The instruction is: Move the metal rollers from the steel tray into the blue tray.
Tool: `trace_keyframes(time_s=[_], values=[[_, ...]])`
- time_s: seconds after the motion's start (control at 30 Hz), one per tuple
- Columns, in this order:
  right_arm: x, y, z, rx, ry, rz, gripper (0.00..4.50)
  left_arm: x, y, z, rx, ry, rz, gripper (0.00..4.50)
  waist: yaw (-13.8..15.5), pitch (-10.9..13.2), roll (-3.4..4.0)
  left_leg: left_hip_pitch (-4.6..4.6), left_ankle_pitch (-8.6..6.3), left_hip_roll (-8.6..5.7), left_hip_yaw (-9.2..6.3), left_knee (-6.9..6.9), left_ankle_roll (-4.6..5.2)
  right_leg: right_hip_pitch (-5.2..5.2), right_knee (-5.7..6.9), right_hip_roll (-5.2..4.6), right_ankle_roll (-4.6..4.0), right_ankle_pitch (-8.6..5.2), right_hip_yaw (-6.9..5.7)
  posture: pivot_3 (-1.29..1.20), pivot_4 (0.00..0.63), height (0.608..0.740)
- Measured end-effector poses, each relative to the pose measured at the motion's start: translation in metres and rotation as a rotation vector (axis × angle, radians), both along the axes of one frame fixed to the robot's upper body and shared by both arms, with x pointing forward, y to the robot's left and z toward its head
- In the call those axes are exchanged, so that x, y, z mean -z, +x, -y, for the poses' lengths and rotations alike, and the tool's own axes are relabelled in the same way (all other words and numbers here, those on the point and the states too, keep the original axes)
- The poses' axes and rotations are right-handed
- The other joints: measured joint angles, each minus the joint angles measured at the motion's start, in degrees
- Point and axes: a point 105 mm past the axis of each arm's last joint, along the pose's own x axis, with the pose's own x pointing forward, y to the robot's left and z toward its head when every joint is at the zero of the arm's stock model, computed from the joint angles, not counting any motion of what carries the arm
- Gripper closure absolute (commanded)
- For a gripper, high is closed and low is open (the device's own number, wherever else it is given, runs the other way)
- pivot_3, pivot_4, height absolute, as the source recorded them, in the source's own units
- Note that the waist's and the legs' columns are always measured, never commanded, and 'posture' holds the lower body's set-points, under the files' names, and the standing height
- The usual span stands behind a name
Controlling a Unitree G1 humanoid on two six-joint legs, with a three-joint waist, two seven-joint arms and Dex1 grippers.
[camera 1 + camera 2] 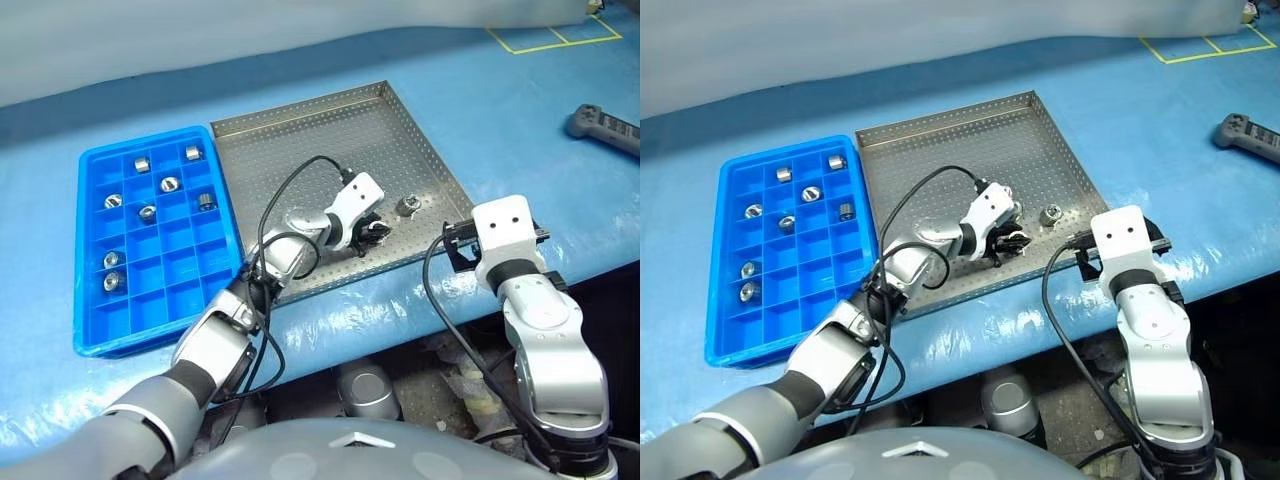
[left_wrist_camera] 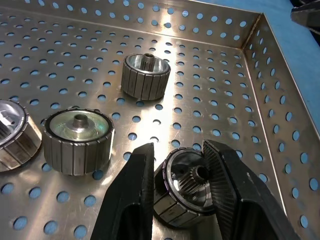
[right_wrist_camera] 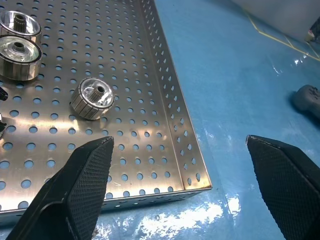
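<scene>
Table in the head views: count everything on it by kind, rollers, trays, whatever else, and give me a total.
Trays: 2 (blue tray, steel tray)
Metal rollers: 12 (8 in the blue tray, 4 in the steel tray)
Black handheld controller: 1
Total: 15

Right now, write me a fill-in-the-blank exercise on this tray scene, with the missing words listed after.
1. The left claw has its two fingers on either side of a metal roller that sits in the ____ tray.
2. The right claw hangs with its fingers wide ____ near the corner of the steel tray.
3. The blue tray lies to the robot's ____ of the steel tray.
4. The blue tray's floor is split into small square ____.

Missing words: steel; open; left; compartments
</scene>
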Motion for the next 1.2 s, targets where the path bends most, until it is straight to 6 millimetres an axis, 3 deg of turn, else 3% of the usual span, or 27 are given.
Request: trace_keyframes(time_s=[0.2,0.3,0.4,0.43,0.73,0.93,1.03,1.2], values=[[0.004,0.001,-0.002,-0.007,0.001,-0.014,0.00,-0.004,0.004,-0.005,-0.029,-0.034,-0.016,2.87,0.4,0.0,0.00,-0.02,-0.01,0.00,0.01,-0.01,0.01,-0.01,-0.02,0.00,0.00,0.00,0.02,-0.35,0.150,0.740],[0.003,0.002,-0.002,-0.009,0.000,-0.012,0.00,-0.004,0.004,-0.006,-0.032,-0.032,-0.021,3.43,0.4,0.0,0.00,-0.01,-0.01,0.00,0.02,-0.01,0.01,-0.01,-0.01,0.00,0.01,0.00,0.03,-0.35,0.150,0.740],[0.003,0.003,-0.002,-0.011,0.000,-0.010,0.00,-0.004,0.004,-0.005,-0.026,-0.033,-0.025,4.41,0.4,0.0,0.00,-0.01,-0.01,0.00,0.02,-0.01,0.01,-0.01,-0.01,0.00,0.01,0.00,0.03,-0.35,0.150,0.740],[0.003,0.003,-0.002,-0.011,0.000,-0.010,0.00,-0.004,0.003,-0.005,-0.024,-0.033,-0.025,4.46,0.4,0.0,0.00,-0.01,-0.01,0.00,0.02,0.00,0.01,-0.01,-0.01,0.00,0.01,0.00,0.03,-0.35,0.150,0.740],[0.002,0.003,-0.004,-0.020,-0.002,-0.002,0.00,-0.013,0.005,-0.005,-0.038,-0.122,-0.066,4.46,0.3,0.0,0.00,-0.01,-0.01,0.00,0.04,-0.01,0.01,-0.03,-0.01,0.00,0.02,0.00,0.05,-0.35,0.150,0.740],[0.004,0.005,-0.007,-0.028,0.016,-0.002,0.00,-0.052,0.013,-0.014,-0.085,-0.341,-0.099,4.46,0.4,0.0,0.00,-0.02,-0.01,0.00,0.05,-0.01,0.01,-0.03,-0.01,0.00,0.02,0.01,0.06,-0.34,0.150,0.740],[0.008,0.007,-0.013,-0.024,0.111,0.012,0.00,-0.065,0.022,-0.028,-0.158,-0.430,-0.139,4.46,0.3,0.0,0.00,0.00,-0.01,0.02,0.04,0.00,0.01,-0.03,0.02,0.02,0.03,0.01,0.06,-0.33,0.150,0.740],[0.004,0.018,-0.034,-0.061,0.426,0.129,0.00,-0.077,0.031,-0.043,-0.272,-0.560,-0.249,4.46,0.5,0.0,0.01,-0.06,-0.01,0.00,0.05,0.03,0.01,-0.03,-0.01,0.00,0.09,0.05,0.09,-0.33,0.150,0.740]])
